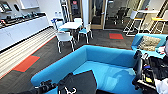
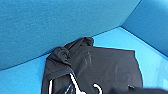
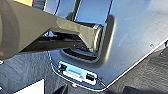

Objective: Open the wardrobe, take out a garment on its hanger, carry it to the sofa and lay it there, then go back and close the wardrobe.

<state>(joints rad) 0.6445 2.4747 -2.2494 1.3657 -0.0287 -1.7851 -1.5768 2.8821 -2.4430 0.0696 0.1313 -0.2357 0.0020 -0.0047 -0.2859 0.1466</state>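
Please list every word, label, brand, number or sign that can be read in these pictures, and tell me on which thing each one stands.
No text can be read.
Red sign on the door: too blurred to read.
Pale sheets on the wall: too small to read.
Label by the ports on the robot's base: blurred, unreadable.
Garment, hanger and sofa: no print or label to be seen.
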